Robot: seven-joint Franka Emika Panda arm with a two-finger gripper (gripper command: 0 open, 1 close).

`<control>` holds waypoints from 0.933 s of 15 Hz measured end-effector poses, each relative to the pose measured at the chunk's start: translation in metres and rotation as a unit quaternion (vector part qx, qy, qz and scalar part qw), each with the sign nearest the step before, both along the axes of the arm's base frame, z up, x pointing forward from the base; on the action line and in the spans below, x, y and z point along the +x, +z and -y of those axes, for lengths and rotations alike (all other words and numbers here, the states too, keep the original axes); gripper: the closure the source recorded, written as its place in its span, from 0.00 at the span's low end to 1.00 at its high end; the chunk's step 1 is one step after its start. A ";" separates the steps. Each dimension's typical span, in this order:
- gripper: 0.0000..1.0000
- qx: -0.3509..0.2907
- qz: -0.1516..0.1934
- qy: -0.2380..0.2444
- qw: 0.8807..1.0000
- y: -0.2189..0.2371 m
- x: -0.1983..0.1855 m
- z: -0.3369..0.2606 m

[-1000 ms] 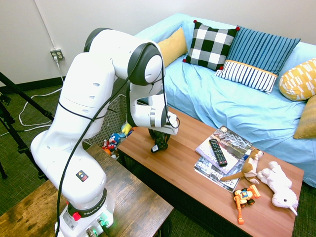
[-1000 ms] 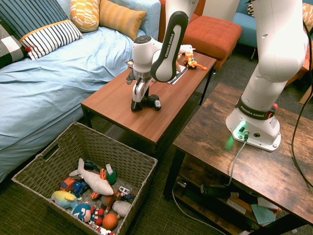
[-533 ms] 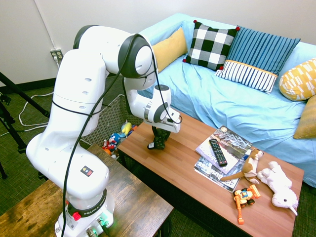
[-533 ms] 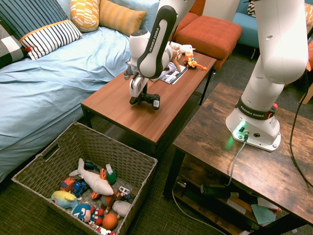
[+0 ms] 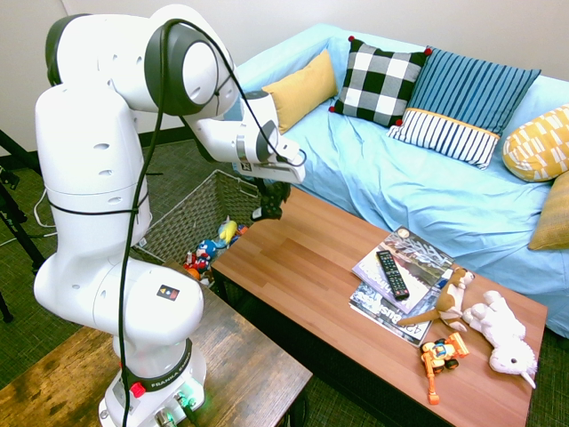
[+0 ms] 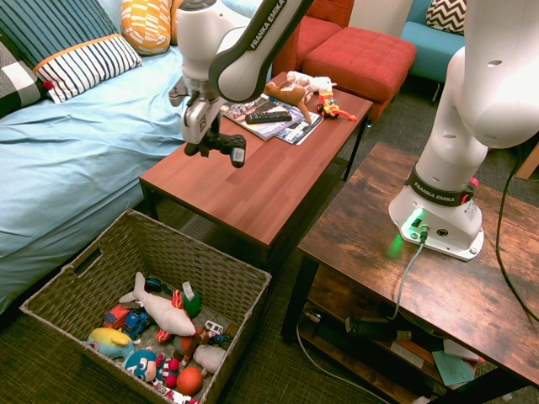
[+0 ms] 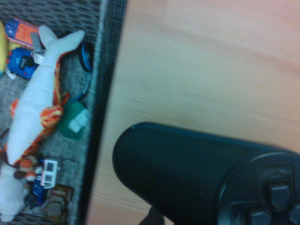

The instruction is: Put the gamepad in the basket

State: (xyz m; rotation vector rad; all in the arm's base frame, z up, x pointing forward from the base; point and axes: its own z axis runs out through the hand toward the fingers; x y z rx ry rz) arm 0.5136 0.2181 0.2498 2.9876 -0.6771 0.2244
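Note:
The black gamepad (image 6: 222, 150) hangs in the air above the end of the wooden coffee table (image 6: 253, 189) closest to the basket. My gripper (image 6: 205, 143) is shut on it from above, and one horn sticks out sideways. In the first exterior view the gamepad (image 5: 268, 203) shows as a dark shape under the gripper (image 5: 270, 192). In the wrist view the gamepad (image 7: 197, 183) fills the lower part. The woven basket (image 6: 240, 282) stands on the floor below the table's end and holds several toys, among them a white plush shark (image 6: 160, 309). The basket (image 5: 182, 218) lies behind the arm.
A TV remote (image 6: 269, 117) lies on magazines (image 6: 295, 126) at the table's far end, beside plush animals (image 6: 305, 83) and an orange toy (image 5: 442, 354). The blue sofa (image 6: 76, 143) with cushions runs along the table. A dark side table (image 6: 421, 278) carries the arm.
The gripper closed on the gamepad, lifted it off the table and carried it up and toward the table's basket end.

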 end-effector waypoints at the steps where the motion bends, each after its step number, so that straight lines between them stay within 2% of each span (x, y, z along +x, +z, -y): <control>1: 1.00 -0.003 0.003 0.007 1.000 0.006 0.000 -0.029; 4: 1.00 -0.003 0.005 0.029 1.000 -0.005 0.003 -0.105; 8: 1.00 0.000 -0.015 0.064 0.998 -0.075 0.003 -0.185; 11: 1.00 -0.004 -0.033 0.078 0.996 -0.131 -0.005 -0.224; 14: 1.00 -0.009 -0.049 0.076 0.996 -0.168 -0.007 -0.241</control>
